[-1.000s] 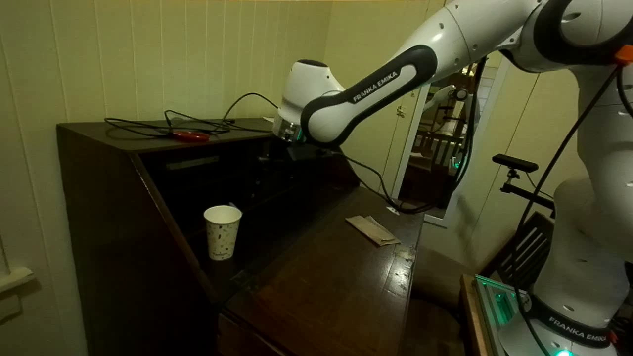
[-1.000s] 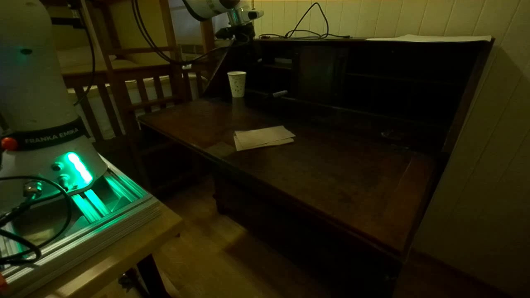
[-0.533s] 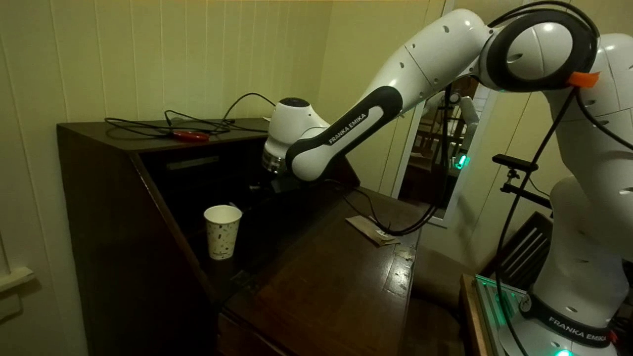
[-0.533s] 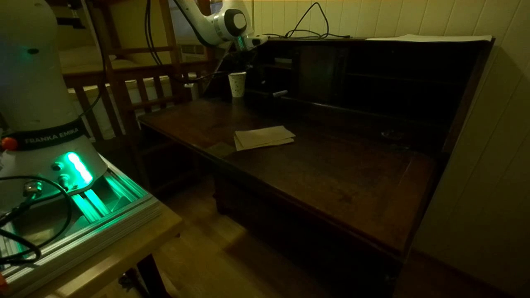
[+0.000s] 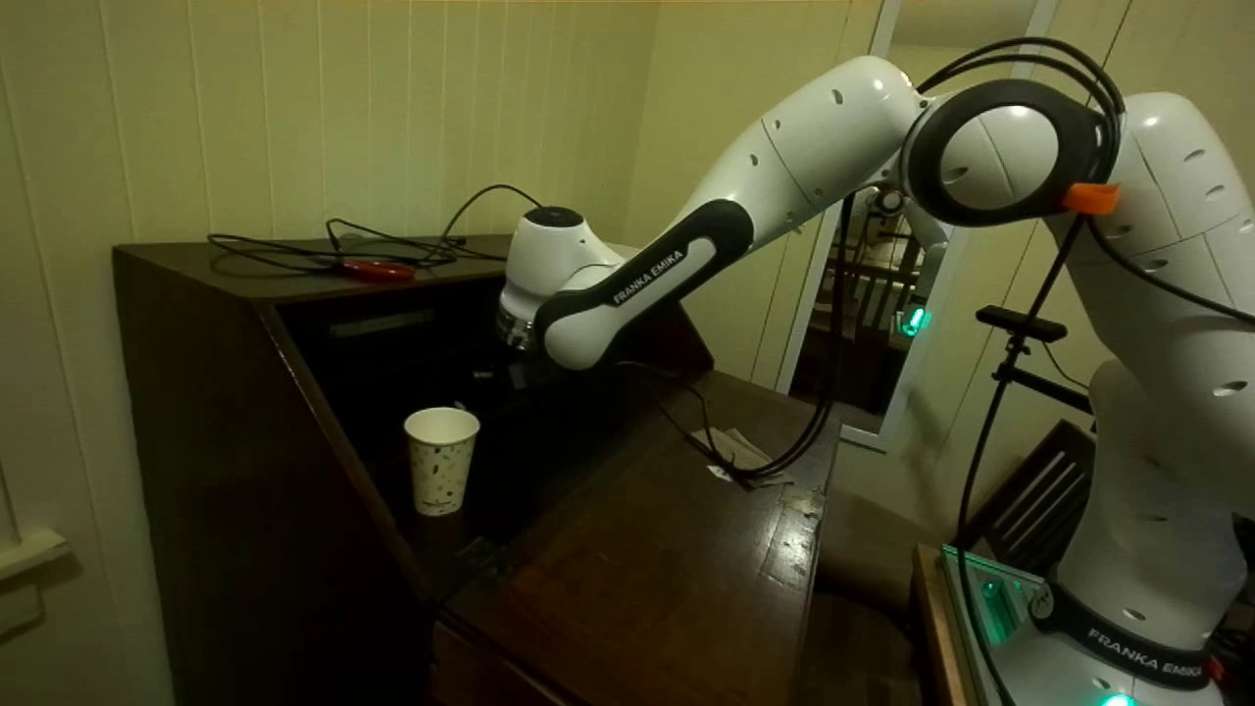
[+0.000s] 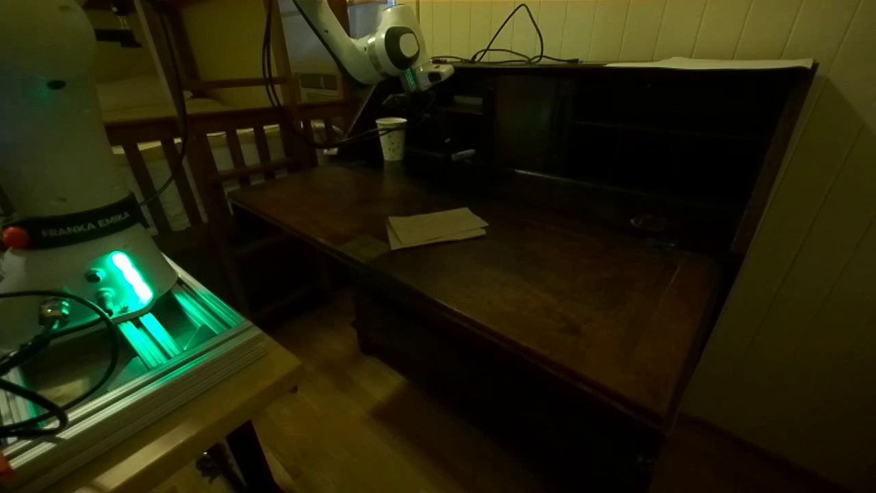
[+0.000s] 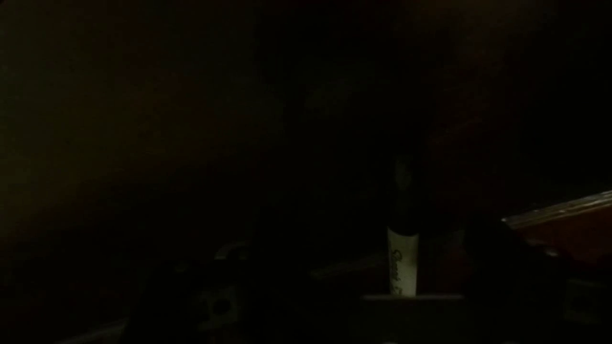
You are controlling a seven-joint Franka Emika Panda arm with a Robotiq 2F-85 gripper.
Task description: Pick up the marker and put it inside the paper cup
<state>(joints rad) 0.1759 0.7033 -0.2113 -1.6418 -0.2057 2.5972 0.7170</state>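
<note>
The white paper cup (image 5: 441, 471) stands upright at one end of the desk's inner ledge; it also shows in an exterior view (image 6: 392, 140). The marker (image 6: 463, 155) lies on the ledge a little apart from the cup. Only its tip (image 5: 461, 405) shows behind the cup's rim in an exterior view. In the very dark wrist view the marker (image 7: 404, 263) has a pale body with writing and a dark cap. My gripper (image 7: 385, 234) is open, its dark fingers apart on either side of the marker in that view. In the exterior views the gripper (image 6: 428, 127) is above the ledge, its fingers lost in shadow.
The desk's dark cubbyholes (image 6: 527, 123) rise behind the ledge. Black cables with a red item (image 5: 377, 271) lie on the desk's top. Folded paper (image 6: 438, 228) lies on the drop-front, and the arm's cable loop (image 5: 755, 476) hangs over it.
The arm has come down and moved inward over the ledge, bringing the gripper lower and nearer the cup and marker. The cup and marker have not moved.
</note>
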